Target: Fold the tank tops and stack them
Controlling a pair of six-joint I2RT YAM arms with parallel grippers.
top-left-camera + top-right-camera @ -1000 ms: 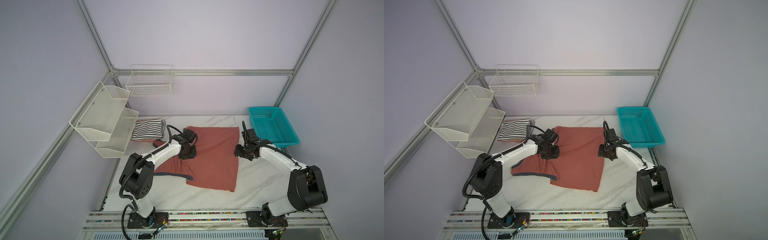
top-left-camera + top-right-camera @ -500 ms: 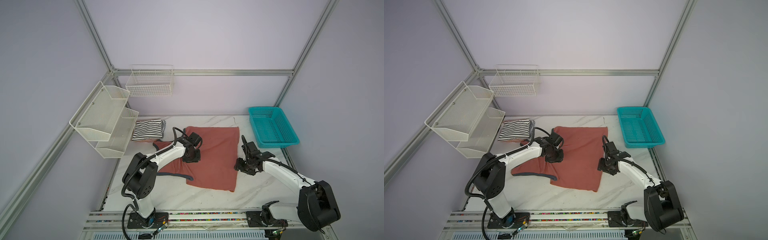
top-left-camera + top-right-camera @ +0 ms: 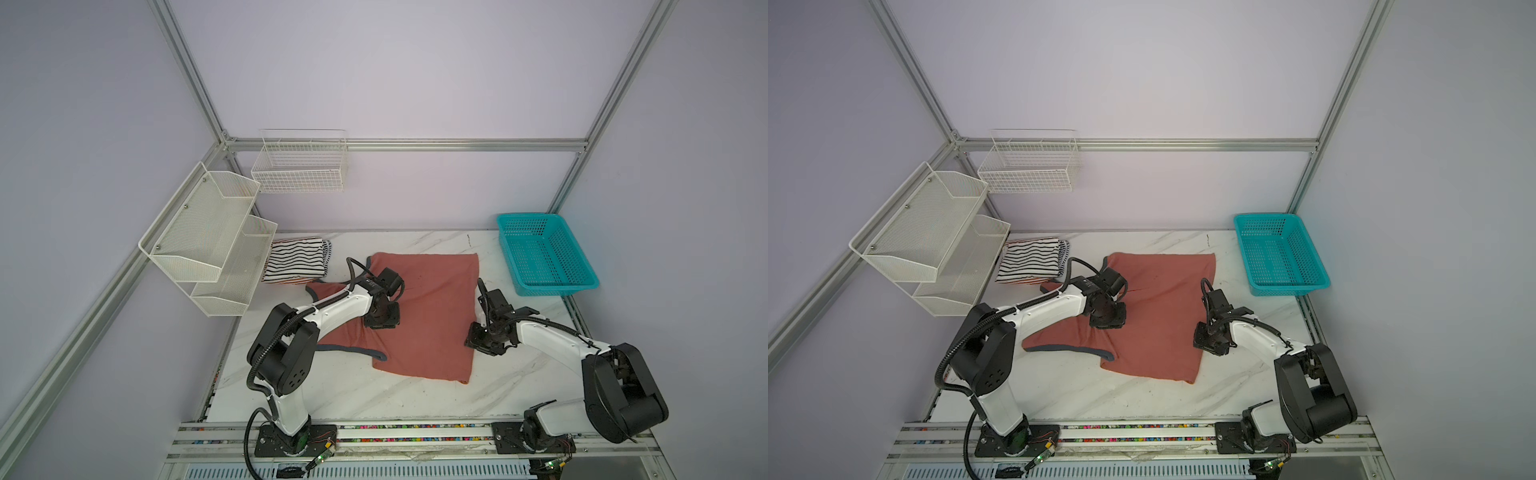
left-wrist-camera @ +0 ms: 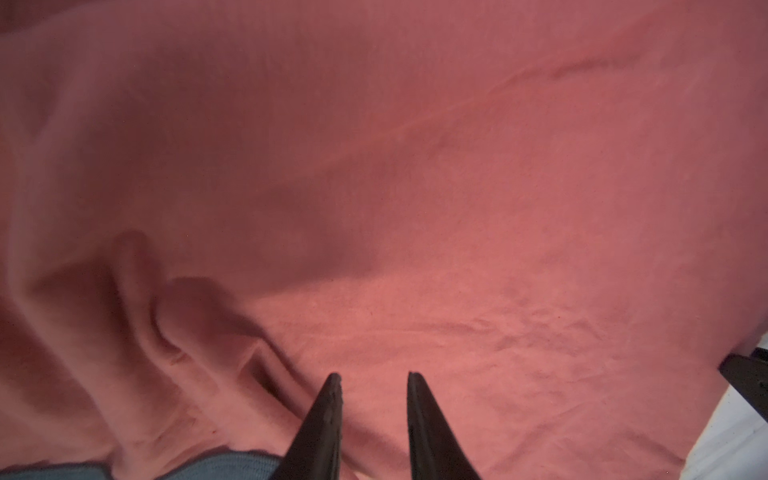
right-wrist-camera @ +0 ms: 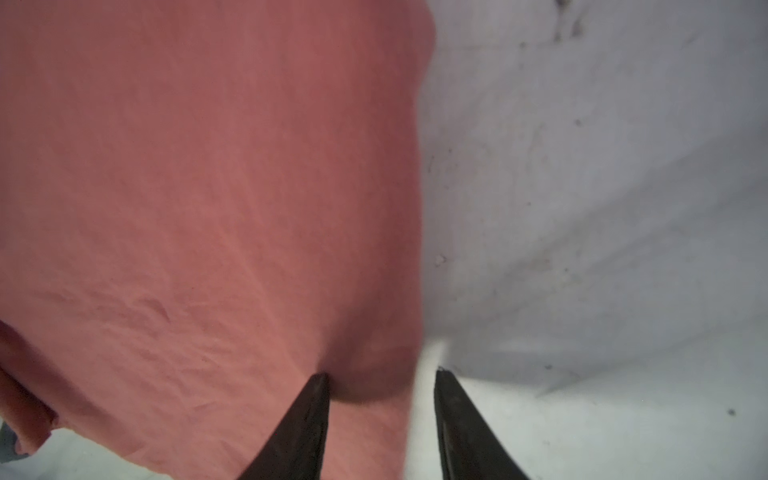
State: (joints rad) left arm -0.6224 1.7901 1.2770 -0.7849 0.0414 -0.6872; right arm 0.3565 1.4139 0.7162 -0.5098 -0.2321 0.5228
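Note:
A salmon-red tank top (image 3: pixel 432 316) (image 3: pixel 1163 316) lies spread on the marble table, its grey-blue trim (image 3: pixel 365 352) (image 4: pixel 232 465) at the front left. My left gripper (image 3: pixel 381 322) (image 4: pixel 374 376) points down onto its middle-left part, jaws a little apart, tips just above the cloth, nothing pinched. My right gripper (image 3: pixel 482 343) (image 5: pixel 381 374) is open astride the top's right edge: one fingertip (image 5: pixel 318 380) on the cloth, its partner over bare table. A folded pile of striped tank tops (image 3: pixel 297 259) (image 3: pixel 1032 257), black-and-white on top, rests at the back left.
A turquoise basket (image 3: pixel 559 286) stands at the back right, with nothing in it. A white mesh shelf (image 3: pixel 208 237) juts over the table's left side and a wire basket (image 3: pixel 299 166) hangs on the back wall. The aluminium rail (image 3: pixel 415 432) runs along the front.
The right gripper has slid toward the front along the top's right edge and its jaws have narrowed. The left gripper has moved a little frontward and rightward over the cloth.

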